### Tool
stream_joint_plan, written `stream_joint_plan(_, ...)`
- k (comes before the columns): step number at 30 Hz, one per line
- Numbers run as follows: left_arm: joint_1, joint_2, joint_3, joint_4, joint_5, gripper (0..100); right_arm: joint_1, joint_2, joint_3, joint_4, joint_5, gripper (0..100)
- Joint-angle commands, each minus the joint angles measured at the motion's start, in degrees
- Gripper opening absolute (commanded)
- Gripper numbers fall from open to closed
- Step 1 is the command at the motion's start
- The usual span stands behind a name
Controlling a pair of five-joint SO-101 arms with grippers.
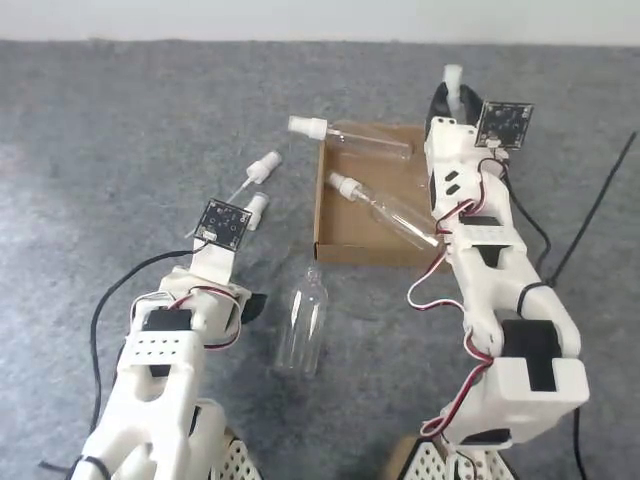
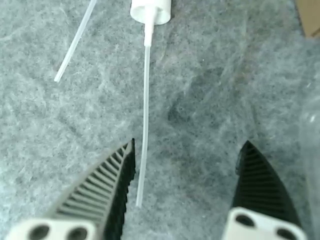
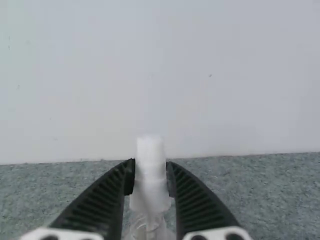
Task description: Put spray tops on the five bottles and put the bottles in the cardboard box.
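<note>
My right gripper (image 3: 150,182) is shut on the white spray top (image 3: 150,165) of a clear bottle (image 3: 145,227), held upright beyond the far right corner of the cardboard box (image 1: 335,245); the same spray top (image 1: 453,75) shows above the arm. Two capped bottles lie in the box, one (image 1: 375,142) across its far edge and one (image 1: 392,212) slanted. An uncapped clear bottle (image 1: 303,318) lies on the carpet in front of the box. My left gripper (image 2: 190,160) hangs open over the thin tube (image 2: 145,110) of a loose spray top (image 2: 150,10).
Two loose spray tops (image 1: 265,165) (image 1: 257,208) lie on the grey carpet left of the box, and the second one's tube (image 2: 75,42) runs nearby. Black cables trail beside both arms. A pale wall borders the far side.
</note>
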Motion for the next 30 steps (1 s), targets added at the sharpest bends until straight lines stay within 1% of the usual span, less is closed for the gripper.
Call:
stream_joint_plan(1, 0.18, -1.85, -0.31, 0.44, -0.62, 31, 0.40, -0.40, -0.26, -1.10, -0.09, 10.0)
stream_joint_plan(3, 0.18, -1.85, -0.31, 0.44, -0.62, 31, 0.22, -0.84, 0.00, 0.57, -0.09, 14.5)
stream_joint_plan(5, 0.18, -1.85, -0.31, 0.44, -0.62, 31, 0.04, -0.84, 0.00, 1.36, -0.09, 16.6)
stream_joint_plan(23, 0.18, -1.85, -0.31, 0.44, -0.62, 31, 0.04, -1.01, -0.18, 1.45, 0.00, 16.9)
stream_joint_plan(24, 0.18, -1.85, -0.31, 0.44, -0.62, 31, 0.04, -1.10, -0.26, 1.54, 0.53, 16.9)
stream_joint_plan(28, 0.18, -1.85, -0.31, 0.44, -0.62, 31, -1.10, -2.51, 0.09, 1.63, 6.51, 17.0)
stream_joint_plan(30, 0.18, -1.85, -0.31, 0.44, -0.62, 31, -1.89, -3.12, 0.09, 1.63, 7.03, 17.0)
